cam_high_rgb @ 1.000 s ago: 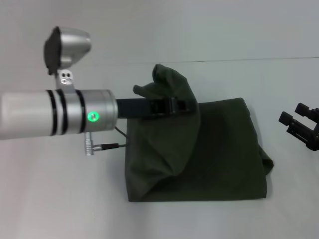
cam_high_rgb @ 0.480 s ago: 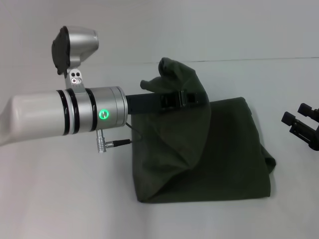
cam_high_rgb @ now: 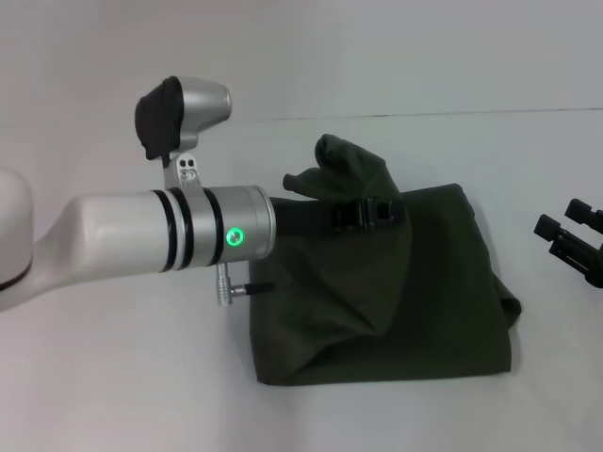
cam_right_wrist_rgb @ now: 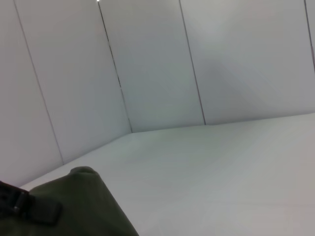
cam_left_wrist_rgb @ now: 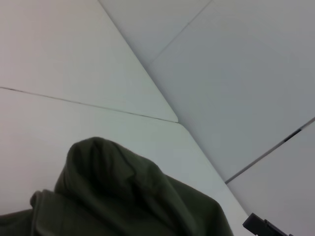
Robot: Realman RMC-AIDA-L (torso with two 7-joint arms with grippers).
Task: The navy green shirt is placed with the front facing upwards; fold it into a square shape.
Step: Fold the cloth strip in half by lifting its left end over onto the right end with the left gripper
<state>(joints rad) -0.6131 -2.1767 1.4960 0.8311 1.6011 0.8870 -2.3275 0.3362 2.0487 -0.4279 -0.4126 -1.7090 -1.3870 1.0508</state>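
Dark olive navy green shirt (cam_high_rgb: 415,282), folded to a rough rectangle on the white table (cam_high_rgb: 122,377) (left flap lifted, bunched)

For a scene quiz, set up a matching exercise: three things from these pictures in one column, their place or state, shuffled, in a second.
Column one:
1. left hand
2. right hand
3. navy green shirt

Column two:
A. partly folded on the white table, one flap lifted
B. shut on a raised fold of cloth
C. idle at the table's right edge, clear of the cloth

Pairs: 1-B, 2-C, 3-A
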